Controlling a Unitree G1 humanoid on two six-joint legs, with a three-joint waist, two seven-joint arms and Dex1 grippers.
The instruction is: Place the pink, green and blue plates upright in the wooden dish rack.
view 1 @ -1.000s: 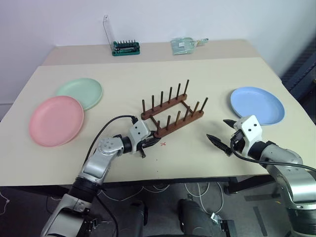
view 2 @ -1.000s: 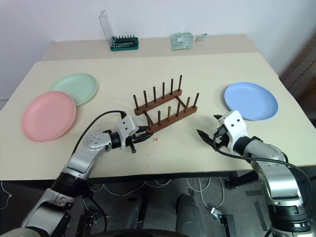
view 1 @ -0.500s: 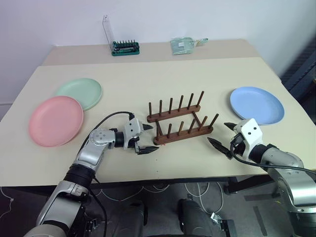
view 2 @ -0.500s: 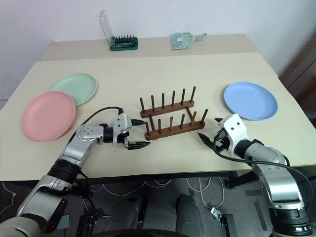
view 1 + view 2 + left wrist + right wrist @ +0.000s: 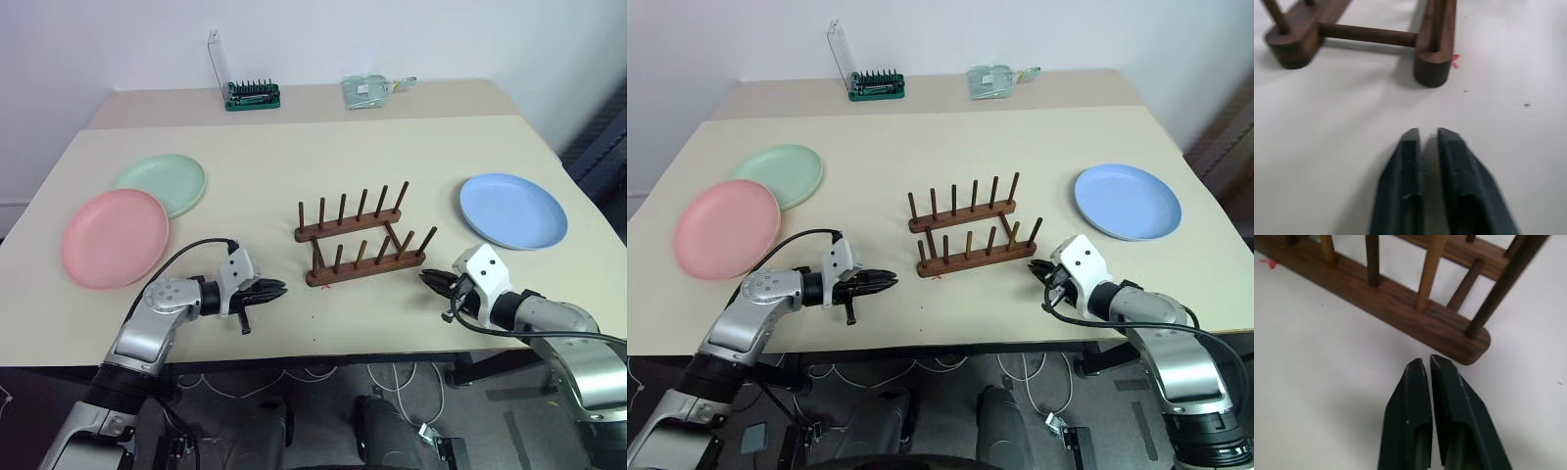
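Wooden dish rack [image 5: 361, 238]: mid-table, empty, pegs upright.
Pink plate [image 5: 114, 238], green plate [image 5: 160, 183]: far left, overlapping, green partly under pink.
Blue plate [image 5: 513, 210]: right, flat.
Likely light, rigid, smooth; best pinched at rim.
Left gripper [image 5: 1426, 138], right gripper [image 5: 1424, 365]: pressed together, empty, flanking rack.

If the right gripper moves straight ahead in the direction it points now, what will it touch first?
Most likely the wooden dish rack. The right gripper, jaws shut, points at the end of the rack's nearer rail, with bare table between them. It angles downward, so it might meet the table first.
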